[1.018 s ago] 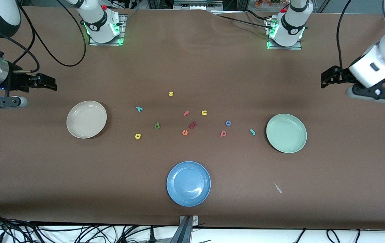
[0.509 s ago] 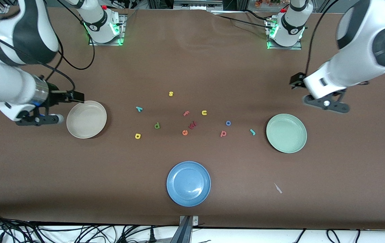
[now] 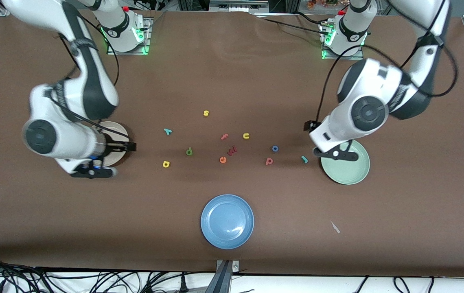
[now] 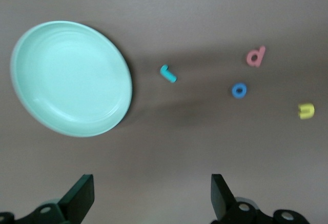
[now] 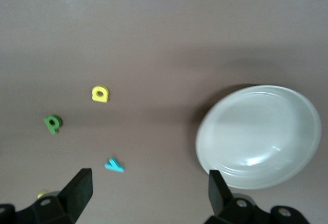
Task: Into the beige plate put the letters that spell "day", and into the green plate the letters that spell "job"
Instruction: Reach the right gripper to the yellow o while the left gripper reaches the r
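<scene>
The teal j (image 3: 304, 159) lies flat on the table just beside the green plate (image 3: 350, 173), toward the middle of the table, with the salmon-red p (image 3: 269, 161) and blue o (image 3: 275, 148) a little farther along. The left gripper (image 4: 152, 196) hangs over the plate's rim, jaws wide open and empty, so the j is its closest target. The j's long axis runs obliquely to the jaw line in the left wrist view.

The yellow a (image 3: 166, 164), green d (image 3: 189, 151) and teal y (image 3: 167, 131) lie near the beige plate (image 3: 119, 129). The right gripper (image 5: 148, 196), also open and empty, hovers over that plate's edge; the a and y appear closest to it.
</scene>
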